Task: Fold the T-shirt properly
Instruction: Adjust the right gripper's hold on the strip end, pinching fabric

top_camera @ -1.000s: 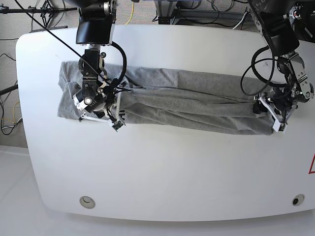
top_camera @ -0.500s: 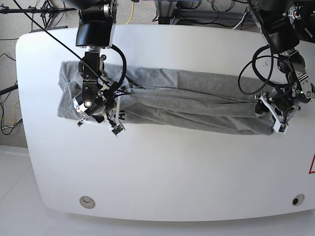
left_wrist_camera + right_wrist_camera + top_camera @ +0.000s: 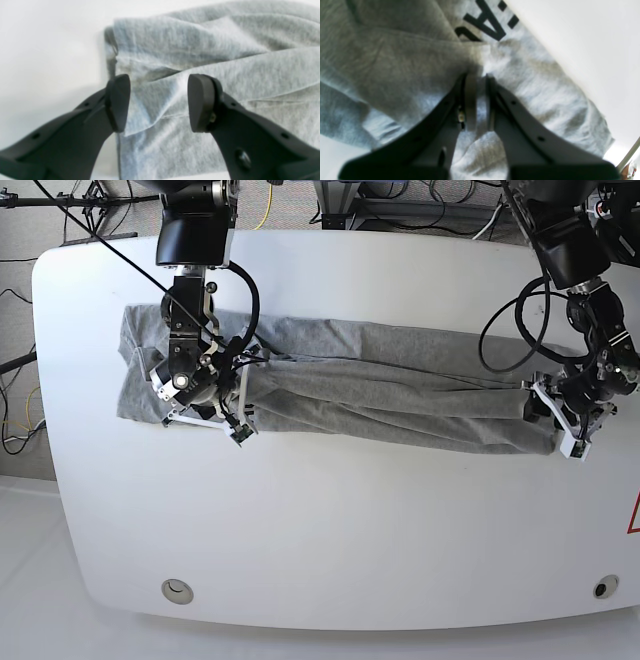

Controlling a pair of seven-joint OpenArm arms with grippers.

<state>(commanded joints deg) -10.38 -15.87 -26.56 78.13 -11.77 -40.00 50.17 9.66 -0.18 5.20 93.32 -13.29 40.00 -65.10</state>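
Note:
The heather-grey T-shirt (image 3: 400, 385) lies stretched in a long creased band across the white table (image 3: 350, 530). My right gripper (image 3: 238, 412) is at the shirt's left part. In the right wrist view it (image 3: 480, 82) is shut on a bunched fold of the T-shirt (image 3: 395, 62), just below the black lettering (image 3: 490, 22). My left gripper (image 3: 557, 420) is at the shirt's right end. In the left wrist view it (image 3: 158, 102) is open, with its pads on either side of a raised fold at the edge of the T-shirt (image 3: 200, 45).
Two round fittings (image 3: 178, 590) (image 3: 600, 588) sit near the table's front edge. A red marking (image 3: 634, 515) is at the right edge. Cables and stands (image 3: 400, 205) lie behind the far edge. Black cables (image 3: 510, 330) loop off the left arm above the shirt.
My left gripper has shifted slightly to the right at the shirt's end. My right gripper has stayed at almost the same spot, still holding the fold.

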